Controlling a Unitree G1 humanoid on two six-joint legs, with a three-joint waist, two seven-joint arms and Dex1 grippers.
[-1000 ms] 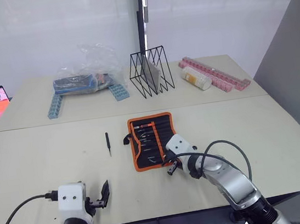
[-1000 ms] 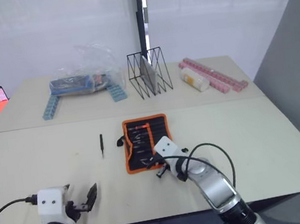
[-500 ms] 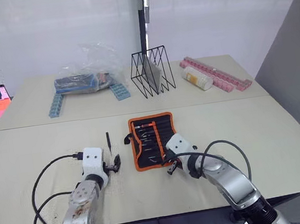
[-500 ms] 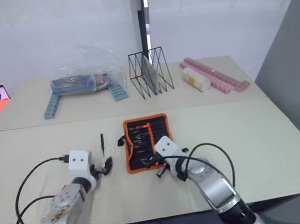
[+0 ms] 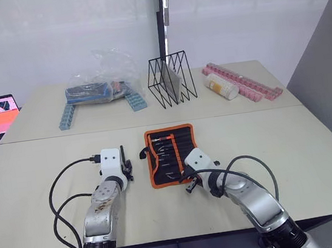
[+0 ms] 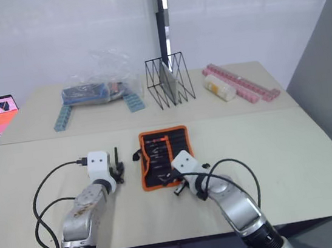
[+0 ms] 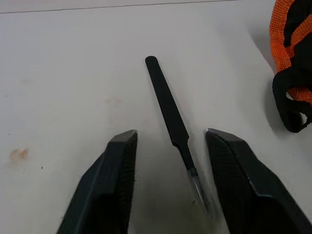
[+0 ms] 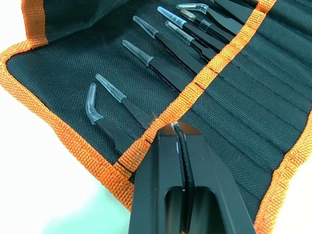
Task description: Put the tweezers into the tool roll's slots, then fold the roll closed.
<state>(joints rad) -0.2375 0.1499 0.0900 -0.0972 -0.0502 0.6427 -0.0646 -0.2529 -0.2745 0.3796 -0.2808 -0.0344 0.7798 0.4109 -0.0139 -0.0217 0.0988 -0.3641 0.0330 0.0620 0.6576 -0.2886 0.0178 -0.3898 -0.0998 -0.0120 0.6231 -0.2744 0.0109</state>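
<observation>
Tweezers first: you've got one loose tweezer (image 7: 168,109) lying flat on the tabletop, left of the roll (image 5: 172,154) and near its strap (image 7: 291,105). Your left gripper (image 7: 168,183) is spread wide with a finger on each side of the pointed end, not gripping anything. The roll lies open around the middle of the tabletop, toward the front edge, and several tweezers (image 8: 161,63) with clear tip caps are already tucked in the slots (image 8: 253,97). Your right gripper (image 8: 179,141) has its fingers pressed together with nothing visible between them, tips right at the orange stripe (image 8: 214,68) near the roll's front edge.
</observation>
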